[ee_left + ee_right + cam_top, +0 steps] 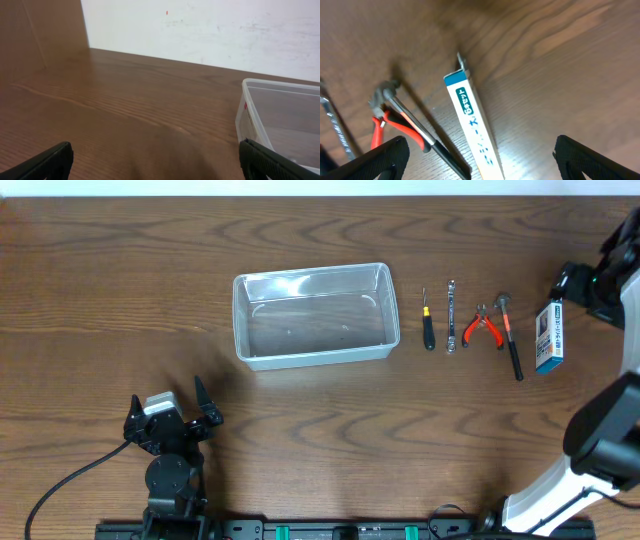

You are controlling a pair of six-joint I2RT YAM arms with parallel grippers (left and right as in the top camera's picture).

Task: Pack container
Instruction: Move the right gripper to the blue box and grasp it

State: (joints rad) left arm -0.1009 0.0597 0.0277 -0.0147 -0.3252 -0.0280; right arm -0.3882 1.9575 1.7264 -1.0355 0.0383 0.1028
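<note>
The clear plastic container [312, 315] stands empty on the table, left of a row of tools; its corner shows at the right of the left wrist view [280, 120]. To its right lie a small black-handled screwdriver [428, 325], a metal wrench [451, 315], red-handled pliers [483, 327], a small hammer [510, 335] and a blue-and-white box [549, 334]. My left gripper [172, 420] is open and empty near the front left. My right gripper [480, 160] is open above the box [472, 125], with the hammer [415, 125] and pliers [385, 127] beside it.
A white wall [210, 30] rises behind the table's far edge. The right arm's white link reaches in from the front right.
</note>
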